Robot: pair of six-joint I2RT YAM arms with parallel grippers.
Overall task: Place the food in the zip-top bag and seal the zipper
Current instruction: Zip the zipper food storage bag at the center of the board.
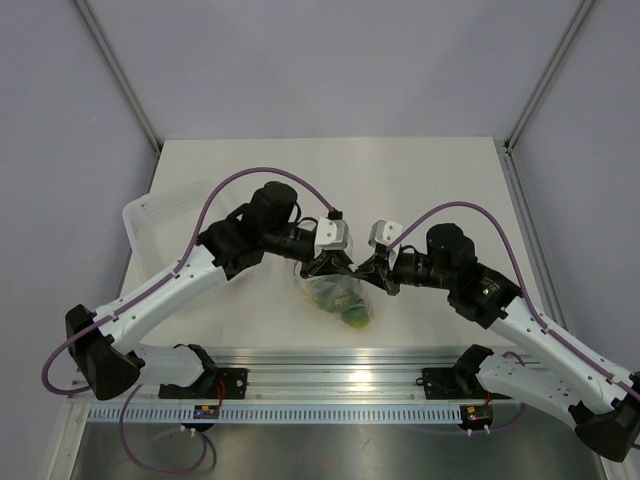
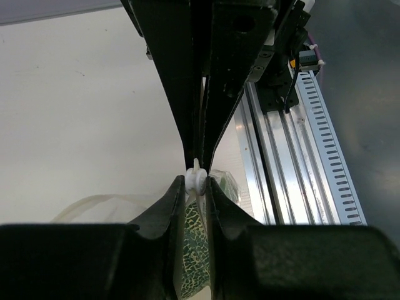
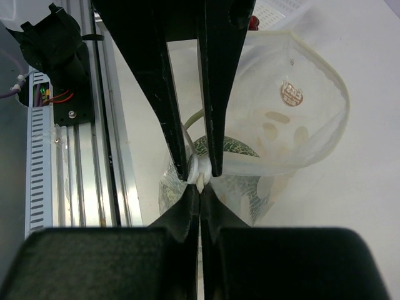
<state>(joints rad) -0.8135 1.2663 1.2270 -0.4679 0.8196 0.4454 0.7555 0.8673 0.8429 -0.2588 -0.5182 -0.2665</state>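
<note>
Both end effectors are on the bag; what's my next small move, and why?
Probably slide the right end effector along the zipper, away from the left end effector: both pinch one spot, while the bag mouth gapes, green fruit inside.

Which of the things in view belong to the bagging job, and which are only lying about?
Belong to the job:
zip-top bag; zipper; grey-green fruit and yellow fruit, both inside the bag; left gripper and right gripper, both pinching the zipper.

Just lying about:
white tray, untouched, by the left arm.
</note>
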